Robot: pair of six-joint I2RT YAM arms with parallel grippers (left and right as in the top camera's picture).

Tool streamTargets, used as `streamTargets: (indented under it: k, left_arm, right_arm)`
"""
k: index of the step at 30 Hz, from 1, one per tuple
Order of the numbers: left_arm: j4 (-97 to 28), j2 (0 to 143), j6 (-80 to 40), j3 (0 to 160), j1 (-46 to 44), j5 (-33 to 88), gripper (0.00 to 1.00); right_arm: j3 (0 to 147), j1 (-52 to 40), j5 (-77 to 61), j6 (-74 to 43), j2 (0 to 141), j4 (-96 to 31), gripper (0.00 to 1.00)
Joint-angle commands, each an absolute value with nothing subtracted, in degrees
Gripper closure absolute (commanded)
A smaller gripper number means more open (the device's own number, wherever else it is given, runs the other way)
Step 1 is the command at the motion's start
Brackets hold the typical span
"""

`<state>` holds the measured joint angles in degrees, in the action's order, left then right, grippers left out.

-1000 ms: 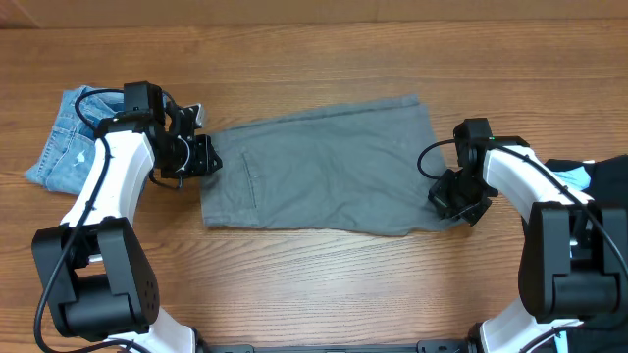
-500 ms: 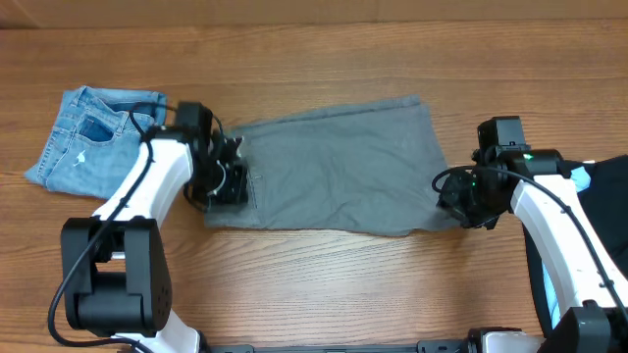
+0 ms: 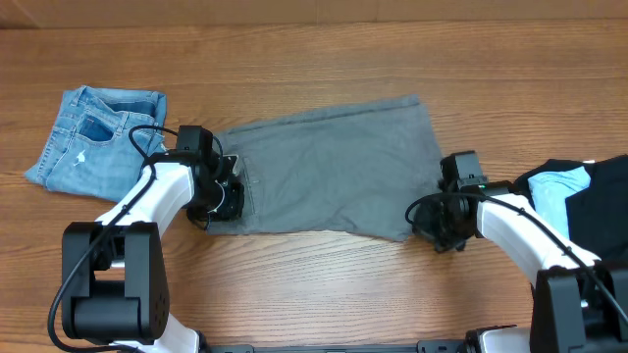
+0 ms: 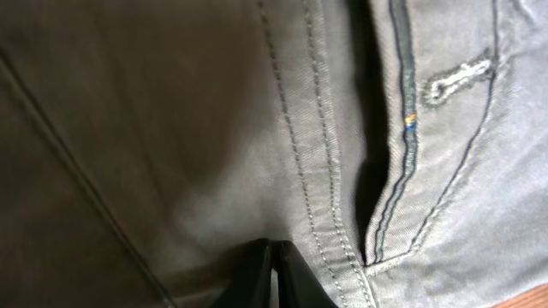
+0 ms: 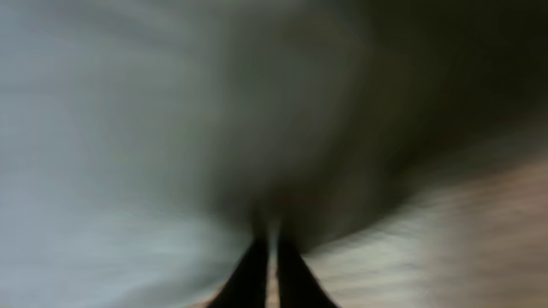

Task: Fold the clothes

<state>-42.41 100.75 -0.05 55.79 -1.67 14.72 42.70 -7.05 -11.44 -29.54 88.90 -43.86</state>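
The clothes, a pair of plain grey shorts (image 3: pixel 334 167), lie flat across the middle of the table. My left gripper (image 3: pixel 228 201) sits on their lower left corner at the waistband. In the left wrist view its fingers (image 4: pixel 272 250) are pressed together into the grey fabric (image 4: pixel 171 128) beside the stitched fly seam. My right gripper (image 3: pixel 432 230) is at the lower right corner, where the hem is drawn inward. The right wrist view is blurred; its fingers (image 5: pixel 267 235) are closed at the edge of the grey cloth (image 5: pixel 103 128), with wood to the right.
A small pair of faded blue denim shorts (image 3: pixel 93 137) lies at the far left. Black clothing (image 3: pixel 599 216) with a light-blue piece (image 3: pixel 554 188) is piled at the right edge. The table (image 3: pixel 314 284) is bare wood in front of the shorts.
The left gripper moved right onto the waistband corner and closed. The right gripper opened, shifted left and down, and closed at the hem; the lower right corner has drawn inward.
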Motion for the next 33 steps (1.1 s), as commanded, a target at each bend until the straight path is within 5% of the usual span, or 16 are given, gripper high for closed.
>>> streamTargets:
  k: [1, 6, 11, 15, 18, 23, 29, 33]
  left_arm:
    - [-42.4, 101.9, -2.4, 54.3, -0.5, 2.2, 0.93]
    - [-43.3, 101.9, -3.4, 55.4, 2.7, 4.1, 0.94]
    - [-43.6, 101.7, -2.9, 56.6, 3.5, 11.7, 0.90]
    - [-43.8, 101.4, -2.8, 57.3, 3.3, 13.7, 0.84]
    - [-44.2, 101.2, -1.0, 57.6, 3.3, 16.4, 0.83]
    - [-45.5, 100.1, 3.0, 60.5, 3.3, 21.9, 0.82]
    - [-49.4, 99.9, 4.4, 63.9, 3.3, 23.8, 0.82]
    - [-49.6, 99.9, 4.8, 64.3, 3.3, 25.4, 0.82]
  right_arm:
    - [43.6, -4.1, -4.2, -33.7, 88.9, -46.4, 0.96]
    - [53.6, -0.4, -4.5, -28.1, 88.2, -59.1, 0.93]
    - [59.9, 0.5, -5.7, -26.5, 87.9, -66.7, 0.49]
    - [57.5, 0.4, -6.3, -26.9, 88.1, -63.8, 0.34]
    - [53.5, 0.4, -6.2, -28.2, 88.5, -59.7, 0.32]
    - [44.8, 0.4, -8.4, -28.5, 88.9, -44.2, 0.48]
    - [41.9, 0.6, -6.2, -29.2, 88.8, -43.0, 0.92]
    - [43.7, 1.4, -0.2, -33.2, 88.8, -50.5, 0.96]
